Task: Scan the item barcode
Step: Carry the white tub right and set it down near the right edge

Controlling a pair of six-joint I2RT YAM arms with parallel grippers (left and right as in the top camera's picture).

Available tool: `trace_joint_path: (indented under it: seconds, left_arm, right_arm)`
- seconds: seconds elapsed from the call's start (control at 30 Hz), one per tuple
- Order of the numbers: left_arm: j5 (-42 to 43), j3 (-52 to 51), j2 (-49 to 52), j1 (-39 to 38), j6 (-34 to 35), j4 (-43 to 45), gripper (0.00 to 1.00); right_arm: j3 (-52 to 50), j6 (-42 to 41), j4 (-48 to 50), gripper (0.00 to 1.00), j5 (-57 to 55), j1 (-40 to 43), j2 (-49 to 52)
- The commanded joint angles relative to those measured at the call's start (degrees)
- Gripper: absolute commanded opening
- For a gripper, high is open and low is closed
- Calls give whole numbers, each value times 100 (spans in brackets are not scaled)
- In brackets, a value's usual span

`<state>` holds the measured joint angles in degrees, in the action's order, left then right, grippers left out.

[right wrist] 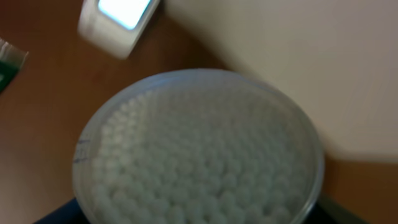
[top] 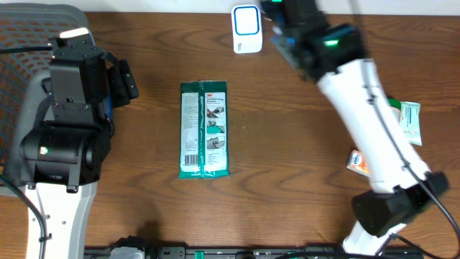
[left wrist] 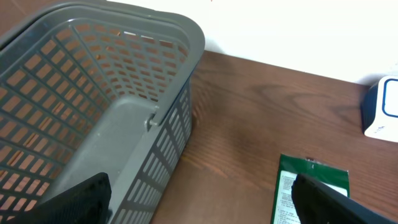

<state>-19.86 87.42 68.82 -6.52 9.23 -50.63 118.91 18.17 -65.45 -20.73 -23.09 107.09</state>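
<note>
A round clear tub of cotton swabs (right wrist: 199,149) fills the right wrist view, lid side toward the camera. My right gripper (top: 282,30) is shut on it and holds it up at the back of the table. Its fingertips are hidden behind the tub. The white barcode scanner (top: 246,27) with a blue window stands just left of that gripper, and it also shows beyond the tub (right wrist: 118,22). My left gripper (left wrist: 199,208) is open and holds nothing. It hangs between the basket and a green packet (top: 205,129).
A grey mesh basket (left wrist: 124,18) sits at the far left under the left arm (top: 68,122). The green packet (left wrist: 314,169) lies flat mid-table. Two small packets (top: 408,122), (top: 358,162) lie on the right beside the right arm.
</note>
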Motion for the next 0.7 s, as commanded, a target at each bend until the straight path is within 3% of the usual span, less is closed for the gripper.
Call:
trace_joint_path:
  seconds: [0.0,0.1,0.2,0.53,0.63,0.67]
  left_arm:
    - [-76,42,4,13,52,7,92]
    - [-76,42,4,13,50,7,92]
    - [-76,42,4,13,50,7,92]
    - [-76,42,4,13,50,7,92]
    - [-76,42,4,13,50,7,92]
    - [-76,42,4,13,50,7,92]
  right_arm:
    - [-13,-896,-944,1,1488,592,-2]
    - [-186,-1115,-1845,1,1672,1104,63]
    - [-734,-1154,-1976,1,1672,1550,85]
    - [-3303,-1495,-37,8,1670,2708,85]
    - [-3738,-1493,439,21,1672,2857,85]
    - [-3832,-1493,557,35,1674,2881,85]
